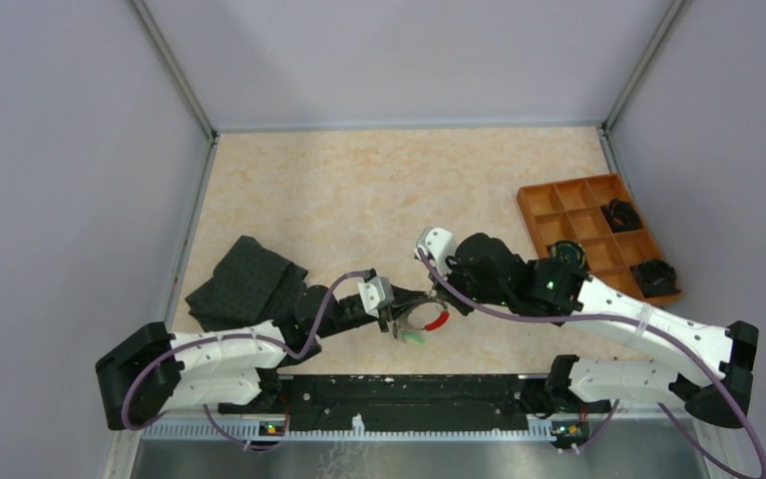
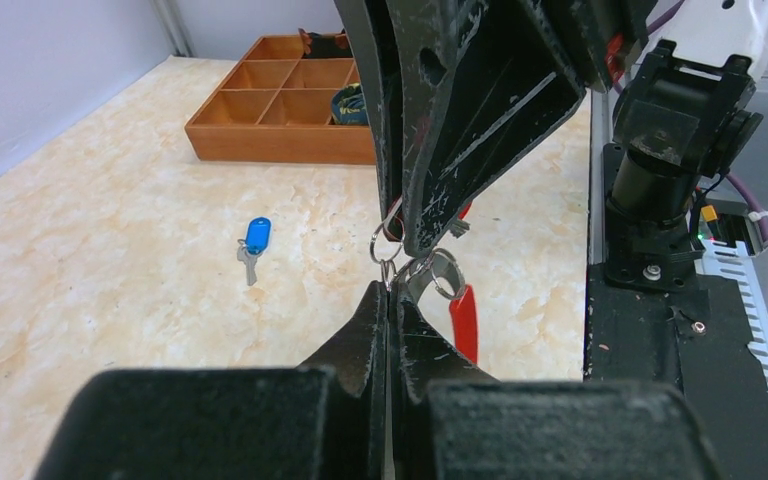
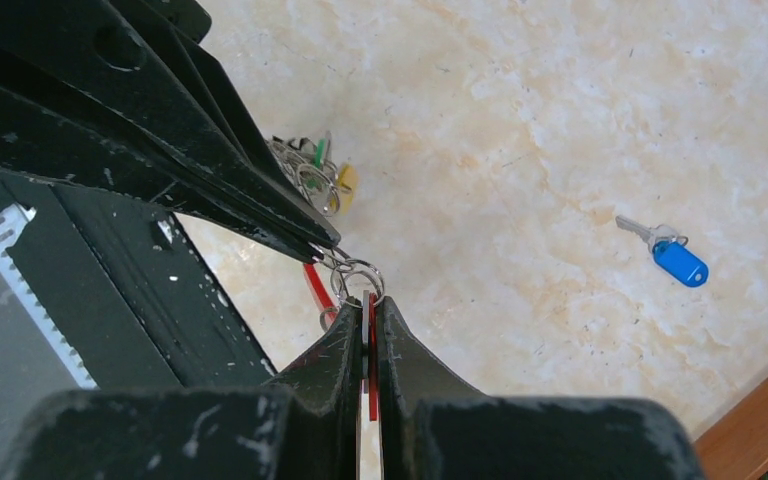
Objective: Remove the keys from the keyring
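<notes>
Right gripper (image 3: 368, 300) clamped on key with red tag, left gripper (image 2: 390, 292) pinched closed at small split rings (image 2: 388, 245), exact hold hidden, keys (image 3: 312, 170) bunched partly behind its finger, blue key (image 2: 256, 236) lying apart

White arm links (image 1: 214, 356), black joints (image 1: 499, 269), purple cables (image 1: 539, 316), scuffed black pincer fingers (image 2: 365, 335)

Left hand (image 2: 390, 295), right hand (image 3: 367, 303): two. One keyring (image 1: 437, 321). One loose blue key (image 2: 256, 236); other keys (image 3: 318, 170) uncountable. One tray (image 1: 534, 205), three coils (image 1: 619, 214), one cloth (image 1: 244, 282).
</notes>
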You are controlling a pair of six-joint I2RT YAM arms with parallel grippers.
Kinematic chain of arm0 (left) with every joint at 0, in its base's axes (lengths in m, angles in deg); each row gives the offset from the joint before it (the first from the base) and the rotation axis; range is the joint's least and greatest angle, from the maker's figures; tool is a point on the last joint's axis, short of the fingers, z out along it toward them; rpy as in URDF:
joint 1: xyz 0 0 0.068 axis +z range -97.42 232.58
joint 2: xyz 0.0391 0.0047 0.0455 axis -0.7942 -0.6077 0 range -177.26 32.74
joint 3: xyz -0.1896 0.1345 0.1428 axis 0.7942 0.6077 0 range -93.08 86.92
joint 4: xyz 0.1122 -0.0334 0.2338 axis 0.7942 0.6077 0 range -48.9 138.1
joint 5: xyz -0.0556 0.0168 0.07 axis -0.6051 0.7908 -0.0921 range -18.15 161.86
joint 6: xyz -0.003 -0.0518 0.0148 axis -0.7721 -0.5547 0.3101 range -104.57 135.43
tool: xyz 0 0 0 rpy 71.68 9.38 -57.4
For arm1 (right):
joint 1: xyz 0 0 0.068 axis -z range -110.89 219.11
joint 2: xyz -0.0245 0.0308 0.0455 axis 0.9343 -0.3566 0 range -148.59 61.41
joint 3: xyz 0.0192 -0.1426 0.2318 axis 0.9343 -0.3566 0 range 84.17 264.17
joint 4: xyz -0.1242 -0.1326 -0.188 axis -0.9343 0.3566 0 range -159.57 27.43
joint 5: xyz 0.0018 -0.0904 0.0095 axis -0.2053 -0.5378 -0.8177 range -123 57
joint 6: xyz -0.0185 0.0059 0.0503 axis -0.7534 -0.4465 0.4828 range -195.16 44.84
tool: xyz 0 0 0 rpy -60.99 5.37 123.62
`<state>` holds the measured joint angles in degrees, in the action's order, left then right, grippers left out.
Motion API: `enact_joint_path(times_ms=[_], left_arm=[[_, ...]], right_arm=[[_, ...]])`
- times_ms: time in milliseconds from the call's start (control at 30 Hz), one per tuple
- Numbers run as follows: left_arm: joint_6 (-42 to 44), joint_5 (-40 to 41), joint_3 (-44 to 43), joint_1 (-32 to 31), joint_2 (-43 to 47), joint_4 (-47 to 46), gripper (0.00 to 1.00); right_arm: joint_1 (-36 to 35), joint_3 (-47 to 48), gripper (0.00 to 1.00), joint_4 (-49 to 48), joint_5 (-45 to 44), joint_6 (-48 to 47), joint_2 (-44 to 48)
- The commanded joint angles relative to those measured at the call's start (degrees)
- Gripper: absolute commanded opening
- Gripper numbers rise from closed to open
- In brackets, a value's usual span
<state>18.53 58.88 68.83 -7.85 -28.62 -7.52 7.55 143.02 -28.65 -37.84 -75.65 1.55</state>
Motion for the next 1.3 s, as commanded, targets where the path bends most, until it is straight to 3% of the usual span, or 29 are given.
enact_joint_path(times_ms=[0,333,467,600,1267], left_arm=[[0.01,-0.66,1.47,-0.14,2.88,-8.26,0.0],[-1.56,-0.32,2.47,-0.15,2.21,-9.61,0.01],[-1.63,0.8,1.39,-0.13,2.35,-6.24,0.25],[-1.38,0.74,0.57,-0.08,2.32,-4.82,0.33],[-0.1,-2.67,-1.72,-0.17,1.19,-2.97,0.3]], right_arm=[[-0.38,-0.59,0.0,2.13,-4.55,1.54,-0.45],[-0.4,2.53,0.0,1.7,-0.28,-1.17,-0.5],[-0.4,5.24,0.0,2.54,2.52,-2.11,-0.47],[-0.49,6.9,0.0,3.26,4.5,-2.32,-1.24],[-1.5,8.71,0.0,2.75,-0.08,-0.13,-3.31]])
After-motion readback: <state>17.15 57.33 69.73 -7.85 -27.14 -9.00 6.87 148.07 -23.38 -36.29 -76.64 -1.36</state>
